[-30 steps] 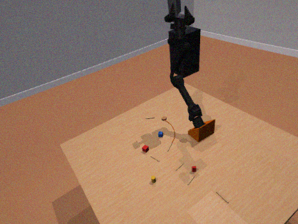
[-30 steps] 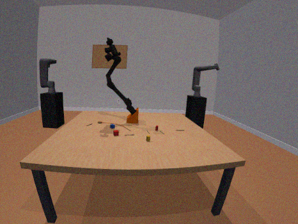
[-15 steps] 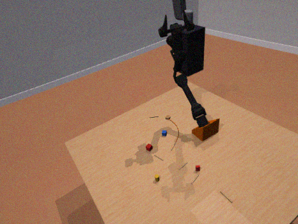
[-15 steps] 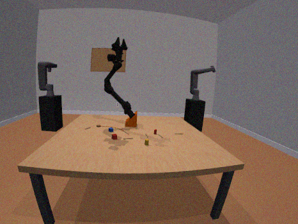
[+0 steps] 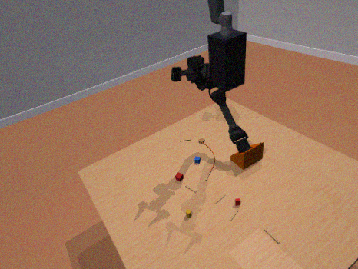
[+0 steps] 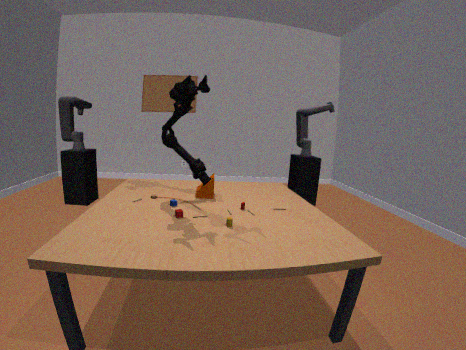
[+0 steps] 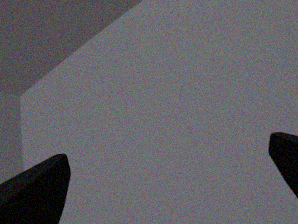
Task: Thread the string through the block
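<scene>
The round wooden button [image 5: 201, 141] [image 6: 154, 197] lies on the table [image 5: 154, 154] [image 6: 150, 255]. The string [image 5: 214, 157] runs from it in a curve. The thin stick [image 5: 208, 177] on the string's free end lies flat on the table in the top view. I cannot make out a wooden block with a hole. An orange wedge-shaped body [image 5: 253, 157] [image 6: 205, 190] stands at the arm's foot; no hole shows in it. My gripper [image 6: 197, 80] [image 7: 172, 153] is open and empty, raised high above the table. The wrist view shows only wall and ceiling between the fingers.
Loose sticks lie about, one [image 5: 185, 141] near the button, one [image 5: 190, 189] near the string's stick, and others farther forward. Small objects are a blue cube [image 5: 197, 159] [image 6: 173, 202], a red cube [image 5: 179, 177] [image 6: 179, 213], a red piece [image 5: 237, 202] [image 6: 243, 205] and a yellow piece [image 5: 188, 214] [image 6: 229, 222].
</scene>
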